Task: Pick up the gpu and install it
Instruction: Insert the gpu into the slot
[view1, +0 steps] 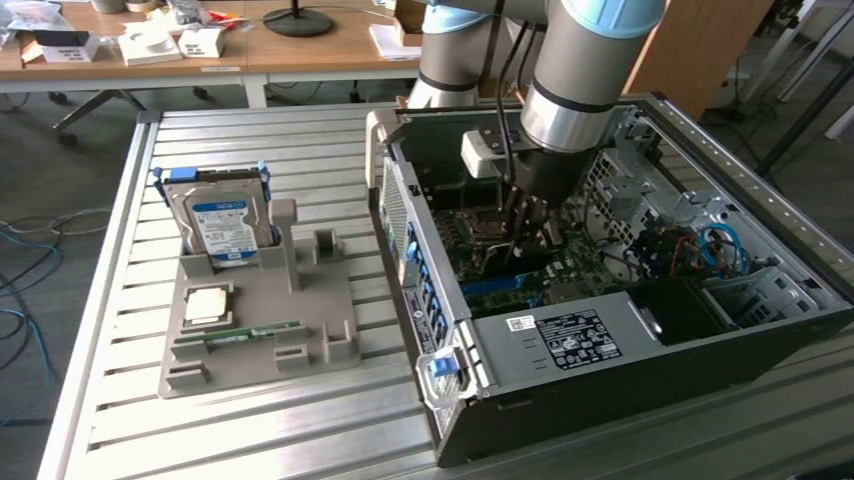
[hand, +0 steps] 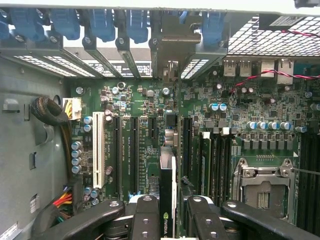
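Black claw (hand: 170, 216), half closed, pinches the thin dark gpu card (hand: 167, 187) with tan metal bracket edge-on, poised over the slots of the green motherboard (hand: 240, 100) inside the open grey computer case (view1: 561, 340). I judge it light, stiff and fragile: hold board edges, not components.

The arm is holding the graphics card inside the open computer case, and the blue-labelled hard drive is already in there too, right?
Not quite. The hard drive stands in the grey holder on the table, outside the case, as the exterior view shows. The gripper does hold the gpu inside the case.
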